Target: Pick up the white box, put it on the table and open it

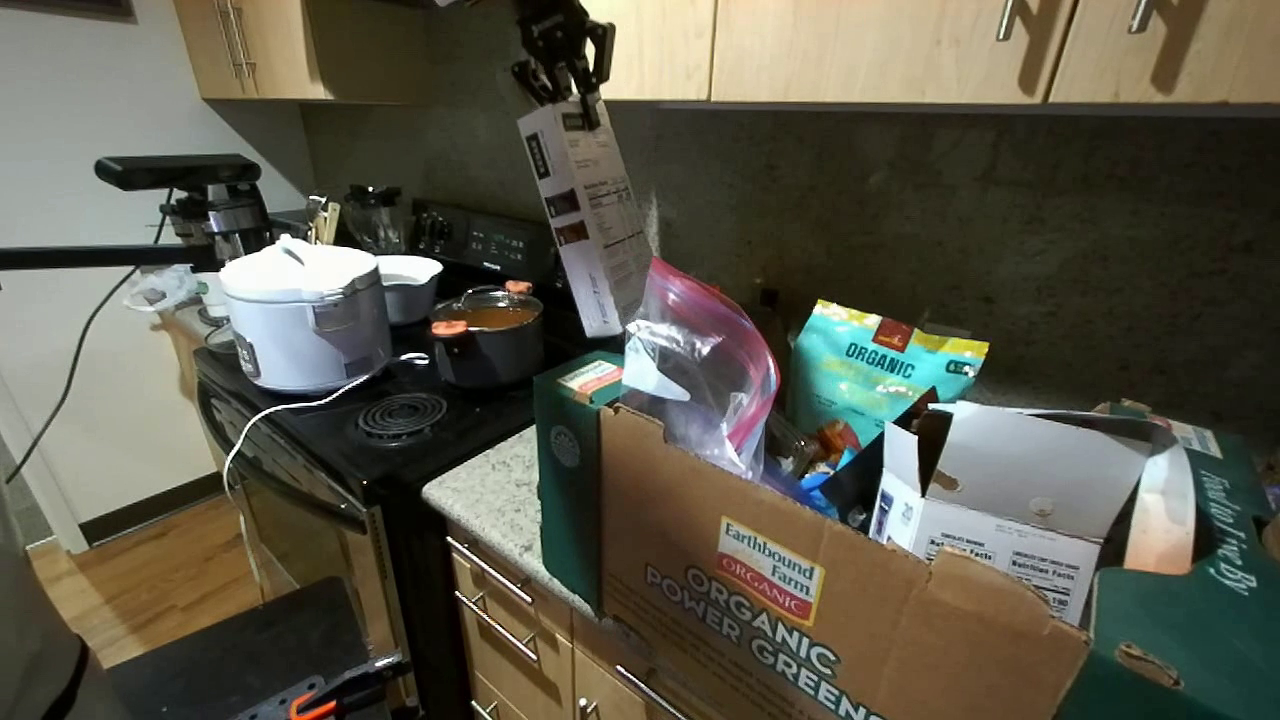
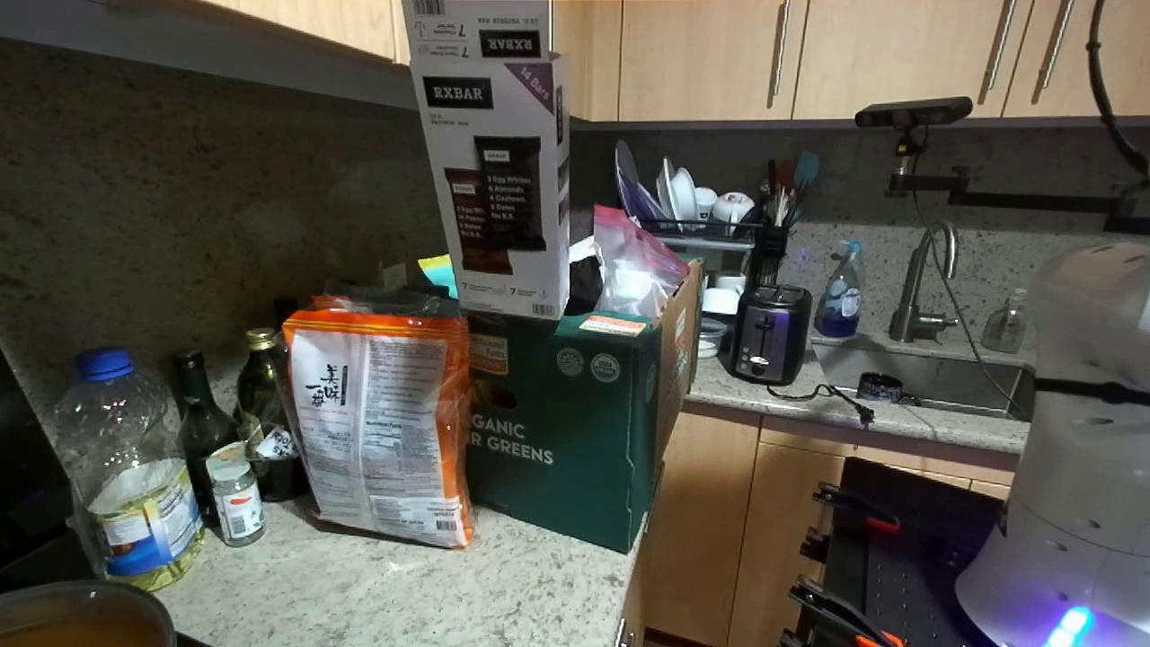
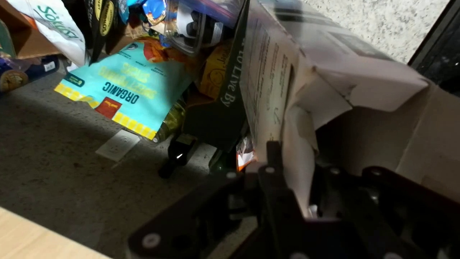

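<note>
Leftmost, a white electric cooker (image 1: 305, 325) sits on the black stove (image 1: 330, 432), and to its right a dark pot (image 1: 487, 358) with orange grips holds orange-brown liquid under a glass lid. Next comes the gripper (image 1: 580, 104), reaching down from the top, its jaws pinched narrow on the upper edge of the white RXBAR box (image 1: 595, 225). I see that box hanging tilted in mid-air, its lower end close to a pink-edged zip bag (image 1: 700, 375); whether the two touch, I can't tell. Its upper end gapes in the wrist view, and in an exterior view a flap (image 2: 445, 29) stands up there with the brand name upside down.

The zip bag pokes out of a big Earthbound Farm cardboard box (image 1: 660, 500), which stands on the speckled stone countertop (image 1: 495, 495). Farther right in that cardboard box are a turquoise pouch (image 1: 870, 385) marked ORGANIC and a wider white carton (image 1: 1010, 545) with its top open.

Along the countertop in an exterior view, I pick out at left a blue-capped clear plastic bottle (image 2: 135, 503), then two dark glass bottles (image 2: 205, 431), a small jar (image 2: 236, 503), and an orange-and-white food bag (image 2: 377, 422) standing just beside the cardboard box. Past that come a black toaster (image 2: 771, 332), a spray bottle (image 2: 838, 301) of blue liquid, a steel sink (image 2: 952, 382) and, at the far right, the white robot arm (image 2: 1069, 467).
</note>
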Controlling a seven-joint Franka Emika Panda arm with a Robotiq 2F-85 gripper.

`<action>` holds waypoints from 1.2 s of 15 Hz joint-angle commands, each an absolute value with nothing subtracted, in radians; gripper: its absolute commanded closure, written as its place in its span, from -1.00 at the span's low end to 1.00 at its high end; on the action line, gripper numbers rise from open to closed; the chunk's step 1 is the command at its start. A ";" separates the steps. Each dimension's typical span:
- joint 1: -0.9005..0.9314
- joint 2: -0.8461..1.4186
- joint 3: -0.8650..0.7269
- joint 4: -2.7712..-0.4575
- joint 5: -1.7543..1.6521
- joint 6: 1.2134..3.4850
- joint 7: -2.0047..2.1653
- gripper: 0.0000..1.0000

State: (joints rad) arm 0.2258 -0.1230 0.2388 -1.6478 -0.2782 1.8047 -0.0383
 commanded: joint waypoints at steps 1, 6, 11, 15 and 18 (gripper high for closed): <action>0.244 -0.156 0.256 -1.644 -0.249 1.780 -0.099 0.95; 0.263 -0.149 0.271 -1.638 -0.220 1.774 -0.127 0.95; 0.265 -0.150 0.271 -1.638 -0.197 1.779 -0.132 0.95; 0.263 -0.164 0.272 -1.647 -0.197 1.772 -0.110 0.95; 0.251 -0.187 0.264 -1.642 -0.211 1.755 -0.084 0.95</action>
State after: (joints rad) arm 0.2655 -0.1362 0.2700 -1.6479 -0.2041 1.7860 -0.0920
